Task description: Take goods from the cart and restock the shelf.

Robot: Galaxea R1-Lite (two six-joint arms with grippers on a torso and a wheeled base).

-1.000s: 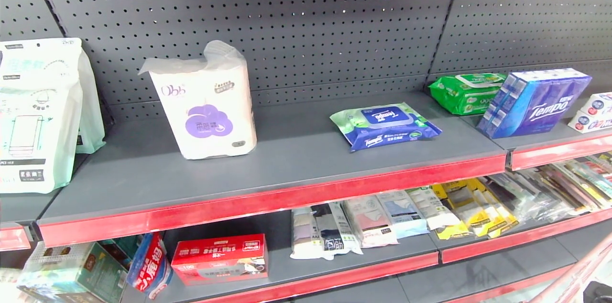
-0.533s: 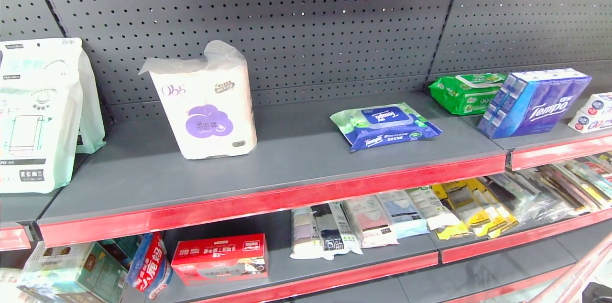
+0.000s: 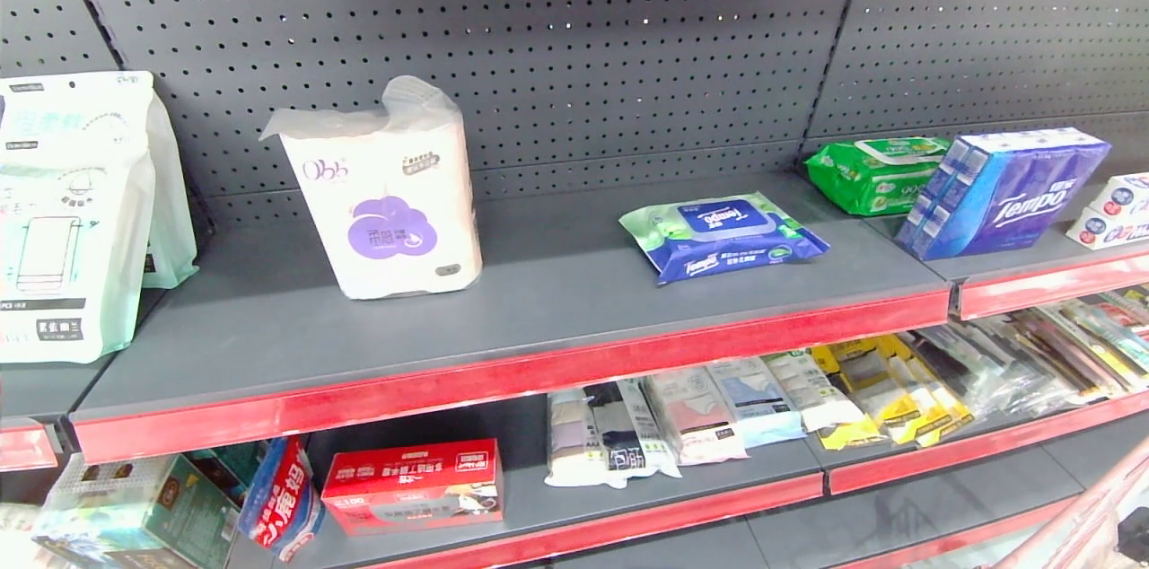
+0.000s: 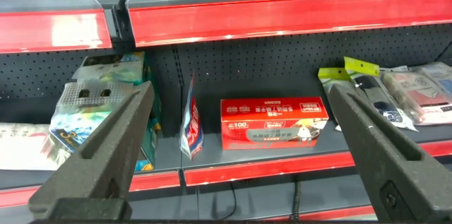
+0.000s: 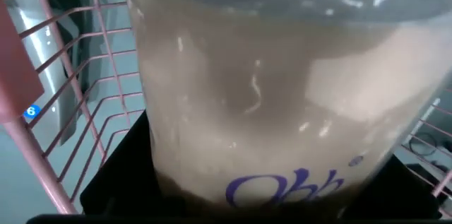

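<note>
My left gripper (image 4: 240, 90) is open with nothing between its fingers, held in front of the lower shelf facing a red box (image 4: 274, 122). My right gripper (image 5: 265, 181) is shut on a white paper roll pack (image 5: 282, 90) with purple print, inside the pink wire cart (image 5: 78, 111); its dark fingers (image 5: 116, 174) show at the pack's sides. On the top shelf (image 3: 556, 282) a matching white paper roll pack (image 3: 386, 192) stands upright at the left. A blue wet-wipes pack (image 3: 723, 237) lies flat at the right of the same board.
A tall pale green bag (image 3: 76, 210) stands at the far left. A green wipes pack (image 3: 875, 174), a blue tissue bundle (image 3: 1001, 188) and small boxes (image 3: 1109, 210) fill the right shelf section. Bagged goods (image 3: 718, 412) crowd the lower shelf. The shelf lip is red (image 3: 503, 376).
A dark shape at the head view's bottom right corner has shifted slightly up and to the right. The goods on the shelf have not moved.
</note>
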